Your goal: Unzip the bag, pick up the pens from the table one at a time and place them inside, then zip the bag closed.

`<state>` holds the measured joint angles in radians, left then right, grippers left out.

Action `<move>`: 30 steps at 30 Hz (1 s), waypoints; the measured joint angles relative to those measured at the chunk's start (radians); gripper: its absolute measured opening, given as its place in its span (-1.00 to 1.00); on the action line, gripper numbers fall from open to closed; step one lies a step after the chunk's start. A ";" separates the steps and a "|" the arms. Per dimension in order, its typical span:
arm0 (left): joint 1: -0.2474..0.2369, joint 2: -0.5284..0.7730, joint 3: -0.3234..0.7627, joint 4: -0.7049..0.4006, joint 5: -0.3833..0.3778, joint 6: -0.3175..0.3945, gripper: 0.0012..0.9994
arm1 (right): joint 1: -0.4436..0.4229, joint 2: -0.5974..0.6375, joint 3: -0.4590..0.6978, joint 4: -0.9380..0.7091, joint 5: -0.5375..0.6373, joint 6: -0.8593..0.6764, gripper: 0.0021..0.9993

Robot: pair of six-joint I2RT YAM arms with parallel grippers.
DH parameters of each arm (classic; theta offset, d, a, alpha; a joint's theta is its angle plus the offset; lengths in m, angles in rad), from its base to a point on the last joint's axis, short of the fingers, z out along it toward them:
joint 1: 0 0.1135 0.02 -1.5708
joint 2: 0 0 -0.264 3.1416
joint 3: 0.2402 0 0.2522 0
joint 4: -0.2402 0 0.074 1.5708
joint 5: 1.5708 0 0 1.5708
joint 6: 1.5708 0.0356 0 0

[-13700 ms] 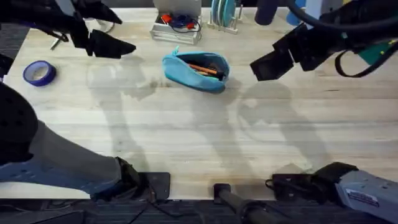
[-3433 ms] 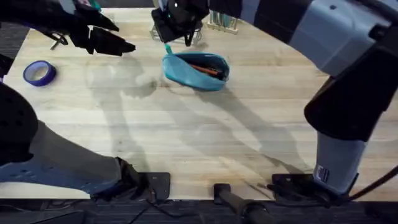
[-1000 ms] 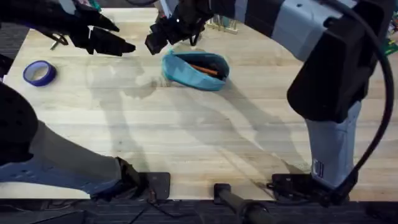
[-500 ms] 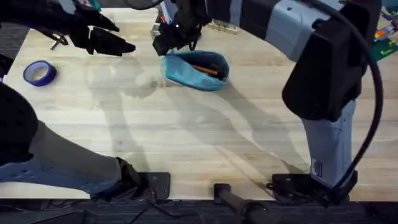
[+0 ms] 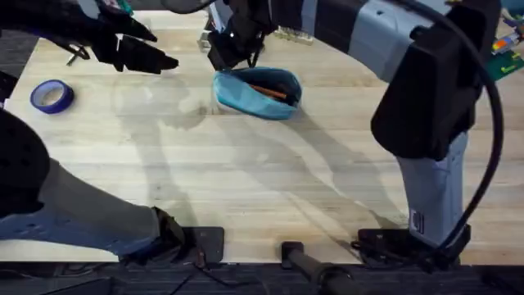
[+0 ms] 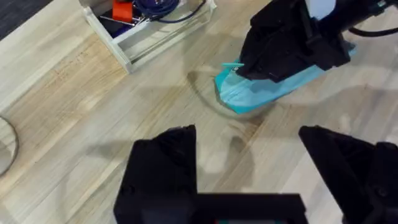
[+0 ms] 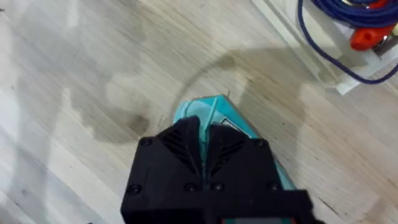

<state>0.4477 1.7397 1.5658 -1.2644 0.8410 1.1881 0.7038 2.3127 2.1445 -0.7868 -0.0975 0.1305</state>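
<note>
Planks of the pale wooden table (image 5: 270, 172) carry a teal bag (image 5: 258, 92), its end pinched by the right gripper (image 7: 205, 134), left gripper (image 6: 249, 158) spread wide.

Setting: robotics lab bench. Two arms are mounted at the near edge of a light plank-grain wooden table (image 5: 270, 172), cabling trailing at their bases. Small stationery props sit on the surface: a teal pencil pouch (image 5: 259, 92), a roll of blue tape (image 5: 51, 96), a white open tray (image 6: 149, 25) holding coiled blue cable and an orange part, and a clear rack (image 5: 293, 20) with teal discs at the far edge. Dark floor shows past the table's left corner
</note>
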 joint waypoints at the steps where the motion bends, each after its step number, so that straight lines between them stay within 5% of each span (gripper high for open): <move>1: 0.000 0.000 0.000 0.000 0.000 0.000 0.99 | 0.000 0.000 0.000 0.000 0.000 0.000 -0.94; 30: 0.000 0.000 0.000 0.000 0.000 0.000 0.99 | -0.003 0.000 0.086 -0.110 0.012 -0.011 -0.94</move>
<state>0.4477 1.7397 1.5658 -1.2640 0.8410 1.1881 0.7010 2.3125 2.2303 -0.8973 -0.0858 0.1199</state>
